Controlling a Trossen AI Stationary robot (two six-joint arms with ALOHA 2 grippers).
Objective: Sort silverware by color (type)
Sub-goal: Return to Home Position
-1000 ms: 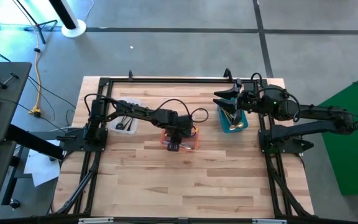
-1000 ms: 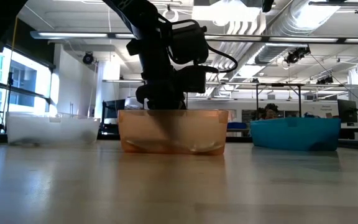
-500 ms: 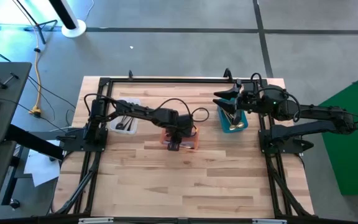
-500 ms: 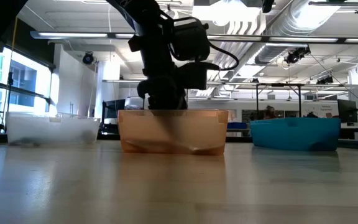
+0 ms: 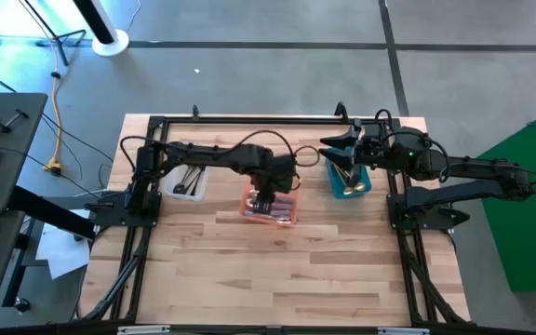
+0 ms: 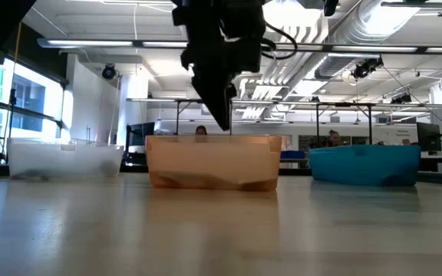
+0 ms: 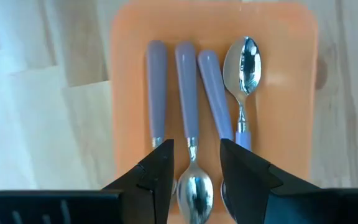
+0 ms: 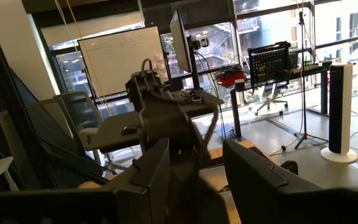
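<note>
4 lavender-handled spoons [image 7: 188,87] are laid side by side in the orange bin [image 7: 129,93], 1 turned opposite to the other 3, and the left pincer [image 7: 196,149] is held just above them, fingers apart and empty. On the worktop [image 5: 277,270], gold spoons [image 5: 346,182] are seen in the teal bin [image 5: 362,183], over which the right pincer [image 8: 196,152] is held open and empty. Black spoons [image 5: 187,180] are kept in the clear bin [image 5: 196,192] near the left arm's base.

The left gripper [image 6: 225,116] is lifting out of the orange bin [image 6: 167,165] and clearing its rim, exposing the lavender-handled spoons [image 7: 188,81].
</note>
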